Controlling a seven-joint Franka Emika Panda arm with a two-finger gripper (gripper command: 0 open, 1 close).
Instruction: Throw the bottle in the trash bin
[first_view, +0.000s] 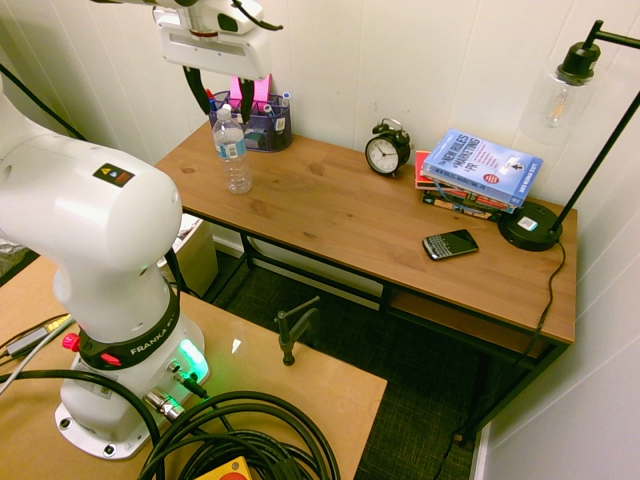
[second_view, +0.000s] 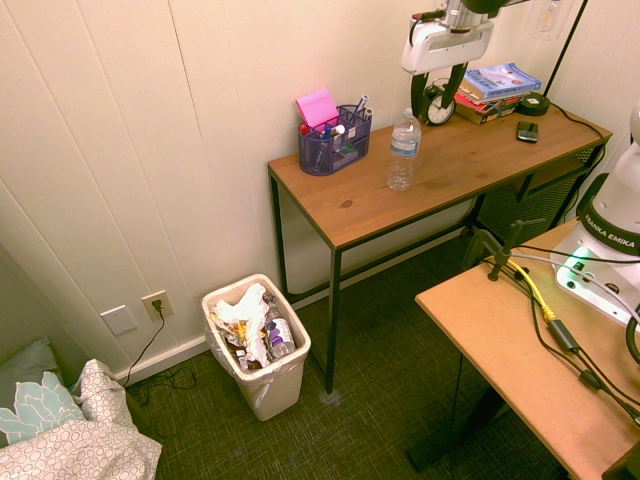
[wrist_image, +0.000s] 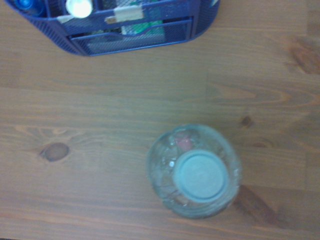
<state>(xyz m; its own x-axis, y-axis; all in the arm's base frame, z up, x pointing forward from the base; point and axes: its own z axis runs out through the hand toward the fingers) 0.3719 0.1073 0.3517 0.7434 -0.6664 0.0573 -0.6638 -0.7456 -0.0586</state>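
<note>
The bottle is small and clear with a white cap and a blue-and-white label. It stands upright near the left end of the wooden desk. My gripper hangs open some way above it, fingers spread and holding nothing. The second exterior view shows the bottle with the gripper above and slightly behind it. From the wrist I look straight down on the bottle's cap. The trash bin, pale with a plastic liner and full of rubbish, stands on the floor beyond the desk's end.
A blue mesh pen organiser with a pink notepad sits against the wall right behind the bottle. Further along the desk are an alarm clock, stacked books, a phone and a lamp base.
</note>
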